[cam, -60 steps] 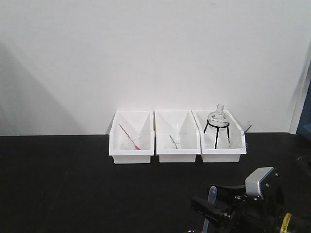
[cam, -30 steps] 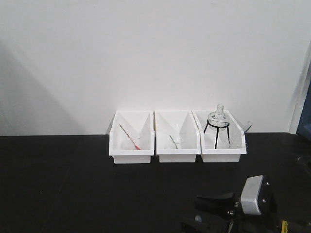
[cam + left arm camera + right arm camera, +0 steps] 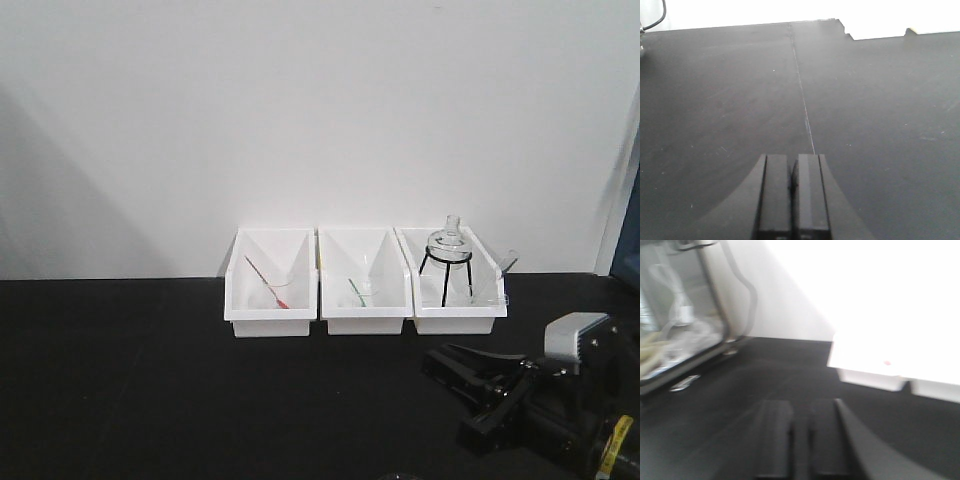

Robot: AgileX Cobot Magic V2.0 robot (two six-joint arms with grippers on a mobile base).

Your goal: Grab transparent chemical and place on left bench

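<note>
The left bench (image 3: 150, 380) is a long matte black counter against a white wall. Of the transparent chemical, only a thin curved glass rim (image 3: 400, 477) shows at the bottom edge of the front view, standing on the bench. My right gripper (image 3: 445, 380) hovers up and to the right of that rim and apart from it, pointing left. In the blurred right wrist view the right gripper (image 3: 801, 407) has a narrow gap between its fingers and holds nothing. The left gripper (image 3: 792, 159) is shut and empty over the bare bench (image 3: 865, 100).
Three white bins stand at the wall: the left bin (image 3: 271, 318) holds a red stirrer, the middle bin (image 3: 364, 318) a green one, the right bin (image 3: 460, 320) a flask on a black tripod (image 3: 446, 262). A glass-fronted cabinet (image 3: 680, 325) shows left in the right wrist view.
The right gripper went down with the beaker and pale stirrer, then rose and drew back to the right without them. A glass rim now sits at the bottom edge.
</note>
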